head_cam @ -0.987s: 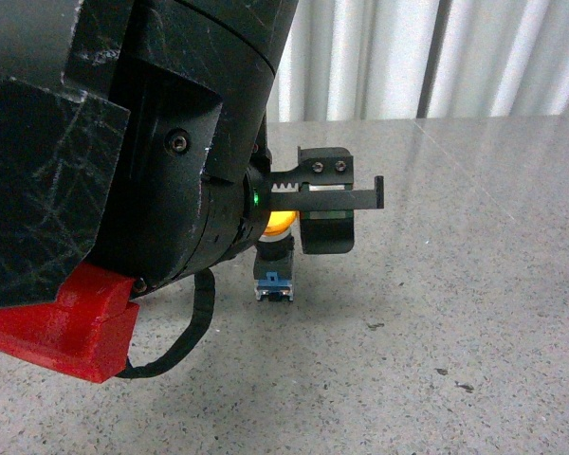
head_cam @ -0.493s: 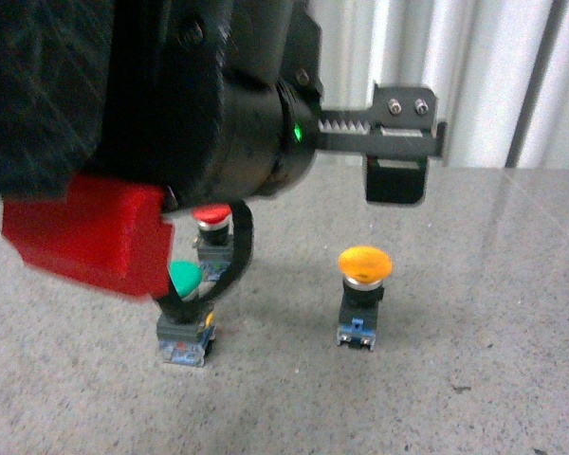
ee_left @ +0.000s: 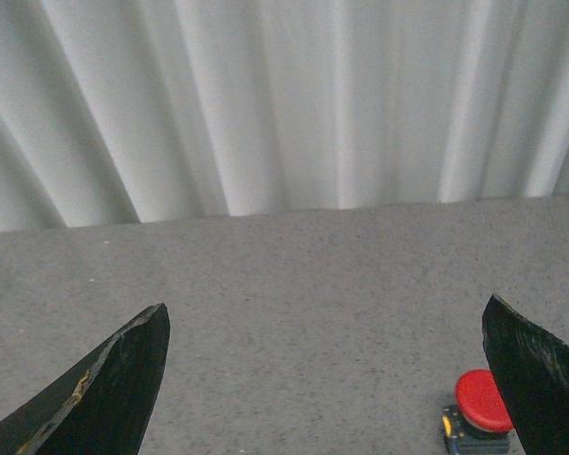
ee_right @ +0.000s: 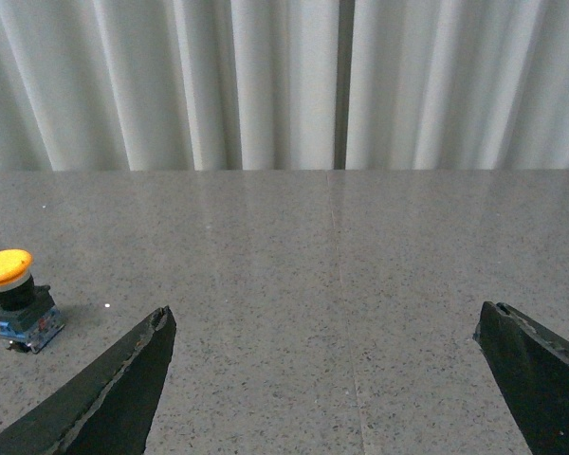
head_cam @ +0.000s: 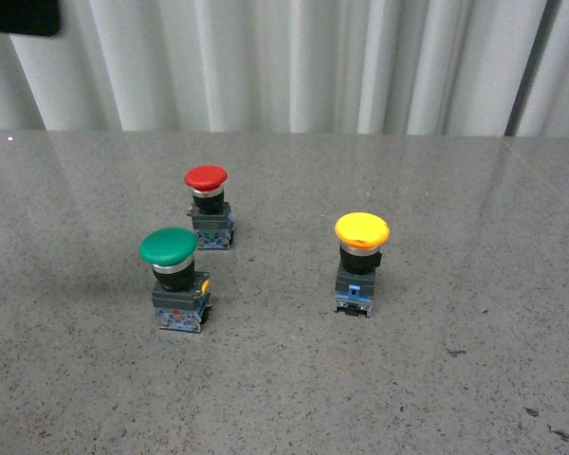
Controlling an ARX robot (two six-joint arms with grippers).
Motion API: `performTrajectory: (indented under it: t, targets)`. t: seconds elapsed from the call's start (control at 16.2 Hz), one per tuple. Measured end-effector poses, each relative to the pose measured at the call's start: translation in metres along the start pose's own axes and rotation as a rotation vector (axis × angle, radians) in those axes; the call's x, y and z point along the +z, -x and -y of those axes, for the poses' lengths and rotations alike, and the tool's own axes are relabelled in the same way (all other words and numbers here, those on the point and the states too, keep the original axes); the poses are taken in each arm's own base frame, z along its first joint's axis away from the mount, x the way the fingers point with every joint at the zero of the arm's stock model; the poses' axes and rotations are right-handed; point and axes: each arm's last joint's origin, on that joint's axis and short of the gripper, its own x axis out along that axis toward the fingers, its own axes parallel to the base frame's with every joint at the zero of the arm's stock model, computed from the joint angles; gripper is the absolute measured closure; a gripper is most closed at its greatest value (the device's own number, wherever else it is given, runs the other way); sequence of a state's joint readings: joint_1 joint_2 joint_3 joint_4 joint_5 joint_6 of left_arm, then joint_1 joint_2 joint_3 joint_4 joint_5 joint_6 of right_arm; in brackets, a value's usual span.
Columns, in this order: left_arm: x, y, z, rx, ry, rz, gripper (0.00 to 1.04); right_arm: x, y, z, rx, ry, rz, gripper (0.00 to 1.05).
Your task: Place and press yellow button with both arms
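The yellow button stands upright on the grey stone table, right of centre in the front view. It also shows in the right wrist view, off to one side of my right gripper, which is open and empty above bare table. My left gripper is open and empty, with only its two dark fingertips in view. Neither arm shows in the front view except a dark corner at the top left.
A red-capped button stands behind a green-capped button on the left half of the table. The red button also shows in the left wrist view, partly behind one fingertip. White curtains hang behind the table's far edge.
The left arm, which filled the front view close over the yellow button, has lifted up and away to the upper left. All three buttons now show uncovered.
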State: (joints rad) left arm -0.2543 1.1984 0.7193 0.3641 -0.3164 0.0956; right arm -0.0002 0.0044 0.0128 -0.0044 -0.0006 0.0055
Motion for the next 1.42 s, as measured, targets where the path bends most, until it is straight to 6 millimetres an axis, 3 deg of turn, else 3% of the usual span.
performTrajectory:
  t: [0.19,0.37,0.49,0.68,0.8,0.93,1.05,1.42]
  targets:
    - [0.007,0.041,-0.036,0.048,0.009,0.077,0.07,0.0,0.0,0.0,0.0,0.0,0.0,0.06]
    - [-0.012,0.086,-0.052,0.039,-0.003,0.116,0.07,0.0,0.0,0.0,0.0,0.0,0.0,0.06]
    - [-0.04,0.103,-0.06,-0.029,0.063,0.165,0.26,0.0,0.0,0.0,0.0,0.0,0.0,0.06]
    - [-0.089,0.107,-0.054,-0.061,0.109,0.079,0.64,0.0,0.0,0.0,0.0,0.0,0.0,0.06]
    - [-0.093,0.114,-0.054,-0.058,0.121,0.119,0.87,0.0,0.0,0.0,0.0,0.0,0.0,0.06]
    - [-0.099,0.117,-0.053,-0.057,0.123,0.126,1.03,0.0,0.0,0.0,0.0,0.0,0.0,0.06]
    - [-0.111,0.12,-0.052,-0.059,0.124,0.101,1.03,0.0,0.0,0.0,0.0,0.0,0.0,0.06]
    - [-0.121,0.126,-0.051,-0.059,0.124,0.109,1.03,0.0,0.0,0.0,0.0,0.0,0.0,0.06]
